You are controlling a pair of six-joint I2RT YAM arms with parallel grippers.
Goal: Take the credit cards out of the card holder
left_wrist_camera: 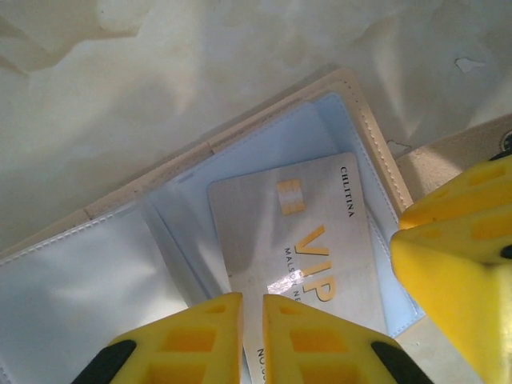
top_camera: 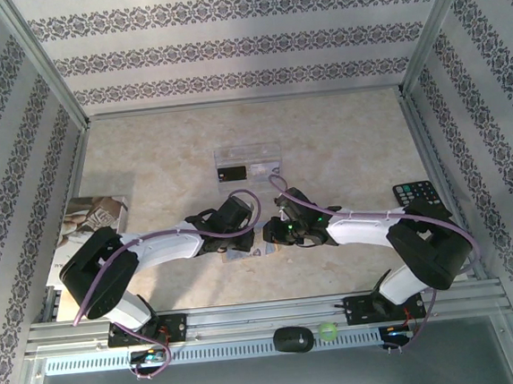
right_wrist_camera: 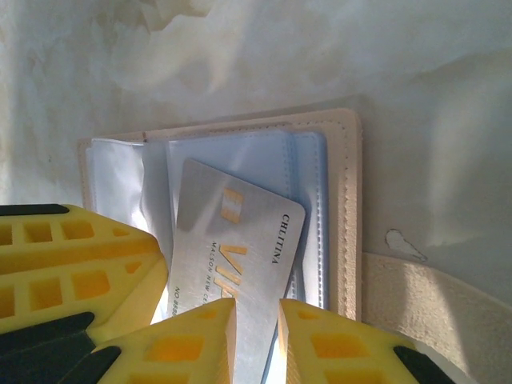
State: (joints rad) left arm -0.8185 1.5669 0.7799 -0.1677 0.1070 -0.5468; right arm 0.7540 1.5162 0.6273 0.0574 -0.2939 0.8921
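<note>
Left gripper and right gripper crowd one card, one holder.

- White-and-black left arm bent low, left of the flat tan rectangular card holder; left gripper above it, yellow jaws narrowly apart.
- Right arm mirrored right of it; right gripper jaws slightly apart.

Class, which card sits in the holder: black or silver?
The silver VIP card, tucked in the open holder; the black card lies apart in the clear tray.
</note>
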